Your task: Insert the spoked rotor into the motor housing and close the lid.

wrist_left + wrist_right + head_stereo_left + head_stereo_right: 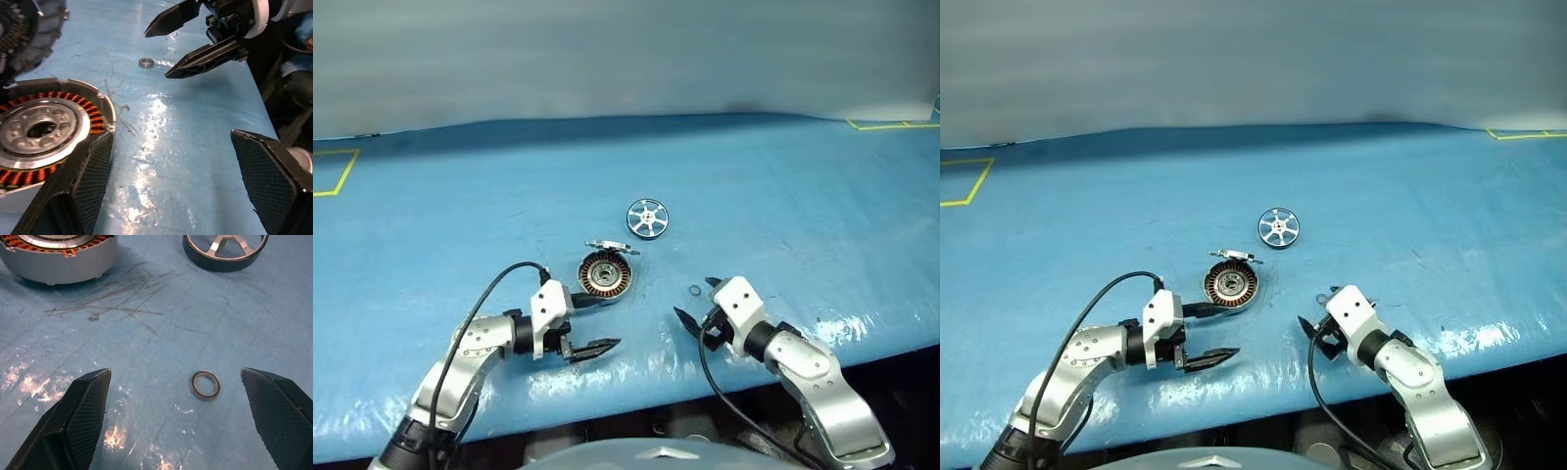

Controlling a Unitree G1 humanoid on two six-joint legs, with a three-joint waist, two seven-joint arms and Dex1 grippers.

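With both my grippers, left (595,324) and right (693,300), open and empty, the small ring (205,385) could be knocked away when I reach for the rotor (647,217).

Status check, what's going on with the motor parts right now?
Both end effectors, left and right, open, empty. Rotor on table, outside housing, lid up. Small ring lies loose.

Wide open blue table (803,196) across the frame's upper half; a small ring (693,290) lies lower centre.
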